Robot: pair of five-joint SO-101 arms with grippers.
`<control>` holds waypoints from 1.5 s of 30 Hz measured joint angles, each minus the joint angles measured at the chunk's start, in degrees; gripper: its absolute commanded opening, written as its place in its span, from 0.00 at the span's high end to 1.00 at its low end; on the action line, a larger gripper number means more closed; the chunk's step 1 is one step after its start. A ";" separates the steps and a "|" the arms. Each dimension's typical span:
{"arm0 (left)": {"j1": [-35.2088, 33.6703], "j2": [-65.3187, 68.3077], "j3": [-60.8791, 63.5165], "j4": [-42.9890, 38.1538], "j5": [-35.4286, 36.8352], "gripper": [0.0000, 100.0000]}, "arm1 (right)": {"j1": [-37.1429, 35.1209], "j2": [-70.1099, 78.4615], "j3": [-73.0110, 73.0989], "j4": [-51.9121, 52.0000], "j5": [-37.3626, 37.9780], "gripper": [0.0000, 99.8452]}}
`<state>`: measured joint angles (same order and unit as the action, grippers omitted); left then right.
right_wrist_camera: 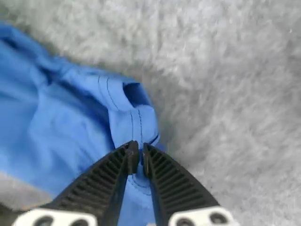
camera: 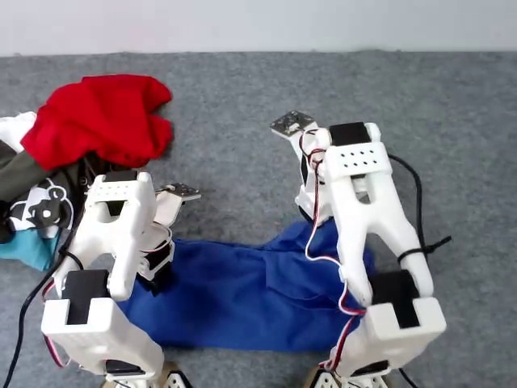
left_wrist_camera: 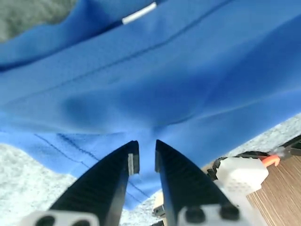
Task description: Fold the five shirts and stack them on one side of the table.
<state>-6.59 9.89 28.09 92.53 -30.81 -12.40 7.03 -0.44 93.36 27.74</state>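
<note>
The blue cotton shirt [camera: 242, 295] lies spread and rumpled on the grey, carpet-like table [camera: 242, 105], stretched between the two white arms. The right gripper [right_wrist_camera: 137, 150] has its black jaws pressed almost together on a stitched hem at the shirt's edge. The cloth is folded into a small loop just ahead of the tips, and bare grey table lies on the far side of them. The left gripper [left_wrist_camera: 145, 150] is down on the opposite end of the blue shirt. Its jaws stand a narrow gap apart, with the fabric puckered toward the tips, so it appears to pinch a fold. A seam line and a small white tag [left_wrist_camera: 138, 13] lie farther out beyond it.

Well away from the right gripper, past the left arm, the other shirts sit in a loose heap. A crumpled red shirt [camera: 101, 117] lies on top. Beneath it are a dark shirt with a black-and-white print [camera: 40, 206], a bit of white cloth [camera: 12, 129] and a teal edge [camera: 24, 246].
</note>
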 measured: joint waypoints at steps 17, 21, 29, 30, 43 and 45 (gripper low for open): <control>0.00 0.00 0.00 0.00 0.00 0.92 | -0.09 -22.51 35.78 -9.85 9.76 0.99; 0.00 0.00 0.00 0.00 0.00 0.92 | -0.26 -30.24 40.88 -10.99 12.48 0.99; 0.00 0.00 0.00 0.00 0.00 0.92 | -0.35 -42.46 48.97 -10.90 18.02 0.99; 0.00 0.00 0.00 0.00 0.00 0.92 | -0.35 -43.08 50.37 -10.99 18.29 0.99; 0.00 0.00 0.00 0.00 0.00 0.92 | -0.35 -44.66 67.78 -24.09 18.46 0.78; 0.00 0.00 0.00 0.00 0.00 0.92 | -0.35 -44.84 67.43 -23.12 18.46 0.78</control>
<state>-6.59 9.89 28.09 92.53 -30.81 -12.75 -37.80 66.99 70.24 46.20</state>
